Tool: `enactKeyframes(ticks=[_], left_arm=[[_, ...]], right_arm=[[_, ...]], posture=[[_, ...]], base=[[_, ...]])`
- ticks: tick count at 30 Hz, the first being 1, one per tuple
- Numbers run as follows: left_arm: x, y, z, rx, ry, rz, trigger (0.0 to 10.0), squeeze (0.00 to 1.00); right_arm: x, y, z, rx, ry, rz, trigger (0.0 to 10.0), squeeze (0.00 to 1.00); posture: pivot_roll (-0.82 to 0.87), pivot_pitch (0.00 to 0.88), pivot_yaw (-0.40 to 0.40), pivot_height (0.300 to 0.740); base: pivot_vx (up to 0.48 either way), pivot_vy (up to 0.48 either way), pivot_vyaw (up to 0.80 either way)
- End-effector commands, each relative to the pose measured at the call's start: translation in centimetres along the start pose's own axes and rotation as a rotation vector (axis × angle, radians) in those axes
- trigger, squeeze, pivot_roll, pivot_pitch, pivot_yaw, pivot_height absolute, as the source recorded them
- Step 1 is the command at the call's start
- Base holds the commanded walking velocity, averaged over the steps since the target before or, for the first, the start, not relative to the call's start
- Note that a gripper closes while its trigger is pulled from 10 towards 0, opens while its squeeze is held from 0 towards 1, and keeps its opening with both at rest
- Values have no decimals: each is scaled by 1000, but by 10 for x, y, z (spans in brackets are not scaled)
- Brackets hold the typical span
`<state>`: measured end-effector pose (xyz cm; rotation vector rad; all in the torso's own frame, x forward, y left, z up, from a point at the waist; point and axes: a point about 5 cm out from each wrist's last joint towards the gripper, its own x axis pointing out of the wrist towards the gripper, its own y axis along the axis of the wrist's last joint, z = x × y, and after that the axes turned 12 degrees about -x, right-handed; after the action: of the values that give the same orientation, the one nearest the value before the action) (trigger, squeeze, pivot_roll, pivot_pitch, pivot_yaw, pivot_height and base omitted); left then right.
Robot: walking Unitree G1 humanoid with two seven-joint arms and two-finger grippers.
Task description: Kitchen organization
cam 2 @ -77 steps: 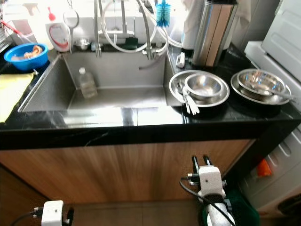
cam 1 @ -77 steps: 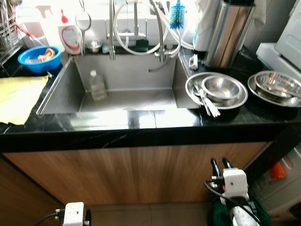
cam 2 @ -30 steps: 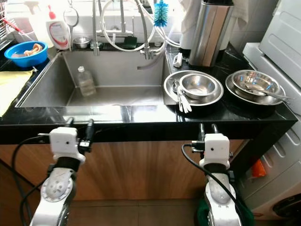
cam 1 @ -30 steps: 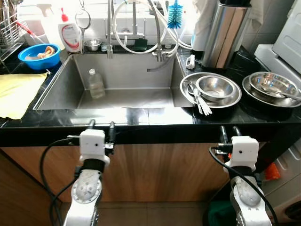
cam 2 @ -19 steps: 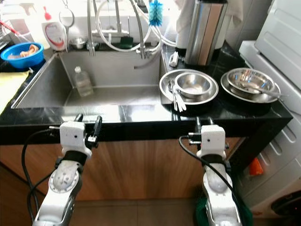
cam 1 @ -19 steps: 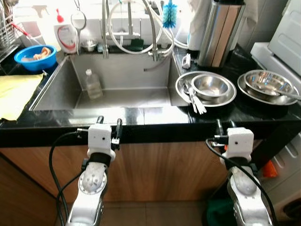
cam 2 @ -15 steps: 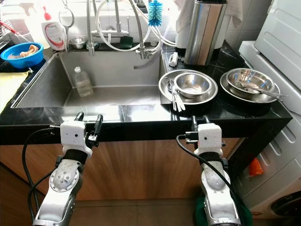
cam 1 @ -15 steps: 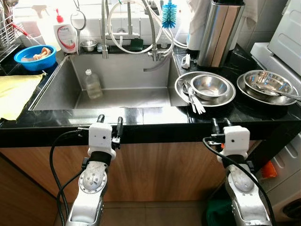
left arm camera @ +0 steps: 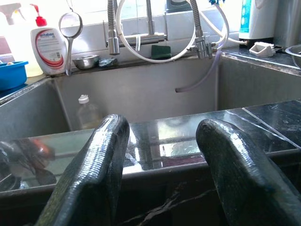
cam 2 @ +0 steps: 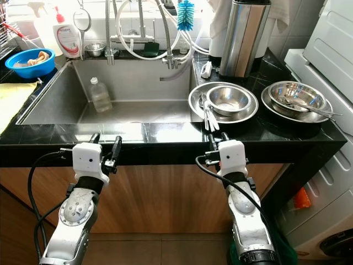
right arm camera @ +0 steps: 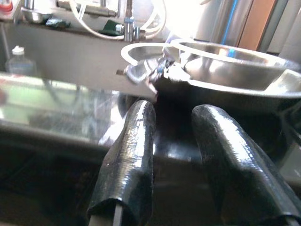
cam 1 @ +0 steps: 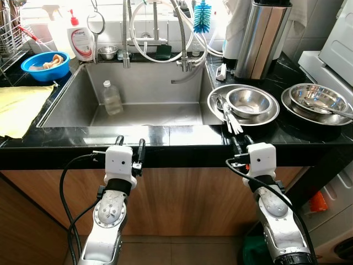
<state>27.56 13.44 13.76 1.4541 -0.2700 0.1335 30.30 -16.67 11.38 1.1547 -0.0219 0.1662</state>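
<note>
Left gripper (cam 1: 130, 144) raised at front edge of black stone worktop (cam 1: 182, 135), fingers (left arm camera: 89, 174) spread, empty. Right gripper (cam 1: 241, 142) just before stacked steel bowls (cam 1: 244, 104) beside stainless sink (cam 1: 144, 99), fingers (right arm camera: 126, 155) parted, empty.

The dish rack (cam 1: 6, 33) at the far left is cut off by the picture's edge, and so is the yellow cloth (cam 1: 16, 110) lying on the counter. The white appliance (cam 1: 339, 44) on the right runs out of view. Bright window glare washes out the wall behind the taps (cam 1: 154, 25). What lies in the blue bowl (cam 1: 45, 64) is too small to name. The print on the soap bottle (cam 1: 81, 38) cannot be read. In the right wrist view, the utensils (right arm camera: 153, 73) on the steel dish are blurred.
</note>
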Motion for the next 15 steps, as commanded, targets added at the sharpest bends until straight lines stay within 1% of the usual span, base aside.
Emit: enactKeyframes(ticks=[1, 7, 15], left_arm=[[2, -2, 2, -2, -8, -1, 10000, 0], [1, -3, -1, 1, 8, -7, 10000, 0], [0, -5, -2, 4, 14, -13, 10000, 0]], right_arm=[[4, 4, 1, 7, -14, 21, 10000, 0], [11, 10, 6, 4, -78, 44, 10000, 0], [14, 10, 8, 1, -90, 47, 10000, 0]], posture=[[-95, 0, 14, 740], [-85, 0, 13, 740], [-78, 0, 11, 740]], base=[[0, 0, 0], [0, 0, 0], [0, 0, 0]])
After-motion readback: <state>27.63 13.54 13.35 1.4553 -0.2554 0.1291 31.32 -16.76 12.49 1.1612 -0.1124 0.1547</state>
